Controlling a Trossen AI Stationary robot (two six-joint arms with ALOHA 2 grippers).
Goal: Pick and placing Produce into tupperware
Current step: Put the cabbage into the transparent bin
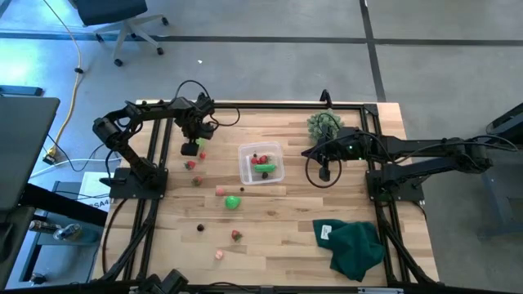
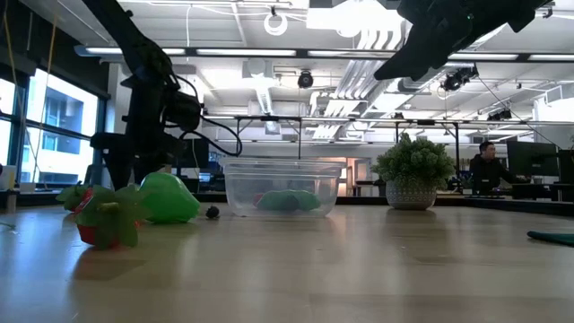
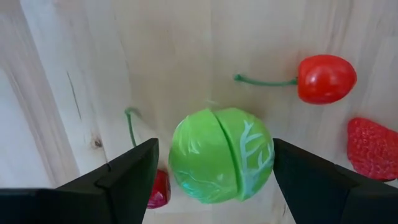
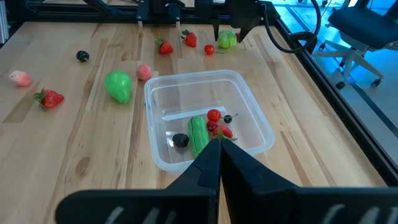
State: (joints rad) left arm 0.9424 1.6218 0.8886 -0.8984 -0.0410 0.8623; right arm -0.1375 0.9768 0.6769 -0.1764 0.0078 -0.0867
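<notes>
left jaws over the green ball

i had the left gripper [image 3: 211, 171] released, straddling the green ball [image 3: 222, 154] squarely; right gripper [image 4: 217, 155] clenched empty high to the right of the tupperware [image 4: 252, 112].

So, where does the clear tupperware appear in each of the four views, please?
High view: the tupperware is near the table's middle, between the two arms.
Low view: centre of the picture, seen from the side.
Left wrist view: not in it.
Right wrist view: centre of the picture.
Shared landmark: the elongated green piece inside it shows in those three views.
</notes>
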